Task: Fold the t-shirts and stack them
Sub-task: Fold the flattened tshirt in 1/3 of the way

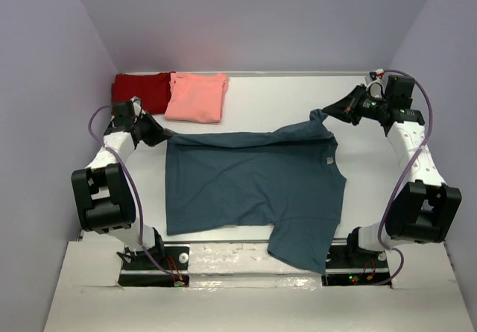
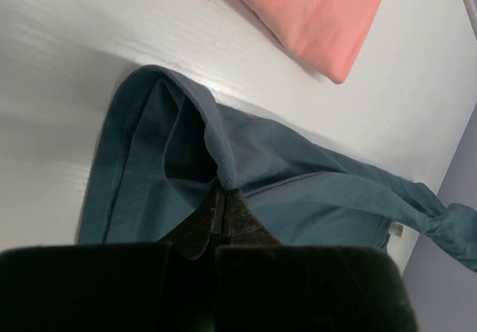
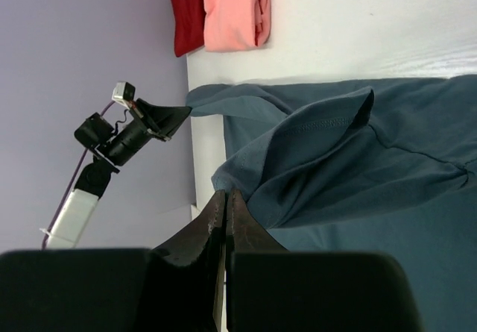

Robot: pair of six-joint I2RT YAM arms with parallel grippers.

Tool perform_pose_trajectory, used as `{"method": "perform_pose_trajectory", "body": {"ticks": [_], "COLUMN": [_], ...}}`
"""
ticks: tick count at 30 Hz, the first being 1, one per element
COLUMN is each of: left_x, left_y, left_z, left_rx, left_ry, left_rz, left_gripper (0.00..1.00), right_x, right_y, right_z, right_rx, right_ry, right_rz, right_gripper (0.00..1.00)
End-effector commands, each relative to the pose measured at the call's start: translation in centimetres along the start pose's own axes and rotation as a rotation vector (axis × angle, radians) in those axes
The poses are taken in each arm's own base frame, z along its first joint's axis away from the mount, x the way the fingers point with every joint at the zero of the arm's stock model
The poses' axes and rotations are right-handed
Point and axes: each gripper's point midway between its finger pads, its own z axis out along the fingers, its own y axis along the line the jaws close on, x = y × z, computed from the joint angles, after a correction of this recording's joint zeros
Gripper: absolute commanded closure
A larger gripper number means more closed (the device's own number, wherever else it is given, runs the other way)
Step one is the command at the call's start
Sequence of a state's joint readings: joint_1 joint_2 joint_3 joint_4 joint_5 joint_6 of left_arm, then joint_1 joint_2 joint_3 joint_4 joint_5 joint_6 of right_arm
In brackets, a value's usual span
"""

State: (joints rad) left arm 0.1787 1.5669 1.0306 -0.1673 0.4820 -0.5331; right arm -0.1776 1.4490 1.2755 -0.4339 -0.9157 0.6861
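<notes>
The dark teal-blue t-shirt lies spread across the table's middle, one sleeve hanging over the near edge. My left gripper is shut on its far left corner, seen in the left wrist view pinching a fabric fold. My right gripper is shut on the far right sleeve, lifted a little; the right wrist view shows the hem between the closed fingers. The salmon-pink t-shirt lies folded at the back left, partly over the folded dark red t-shirt.
The white table is walled by lilac panels at the back and sides. The near edge carries both arm bases. The left arm shows in the right wrist view beyond the shirt.
</notes>
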Motion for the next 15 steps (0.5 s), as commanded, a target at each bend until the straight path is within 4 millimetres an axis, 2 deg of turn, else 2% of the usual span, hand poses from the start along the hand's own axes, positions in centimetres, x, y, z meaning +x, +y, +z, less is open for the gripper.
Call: {"method": "perform_pose_trajectory", "body": {"ticks": [1, 6, 15], "left_x": [0.8, 1.8, 3.2], "left_y": [-0.7, 0.0, 0.8], "left_z": [-1.5, -1.7, -2.2], "left_rx": [0.031, 0.016, -0.014], "left_ry": [0.0, 0.015, 0.044], "left_rz": [-0.002, -0.012, -0.016], "left_gripper": [1.0, 1.0, 1.0], "right_x": [1.1, 2.2, 4.2], "right_y": [0.0, -0.9, -3.6], "right_z": [-1.2, -1.8, -3.2], "right_rx": [0.038, 0.094, 0.26], "right_ry": [-0.008, -0.01, 0.021], "right_rz": [0.019, 0.047, 0.127], "right_gripper": [1.0, 1.0, 1.0]}}
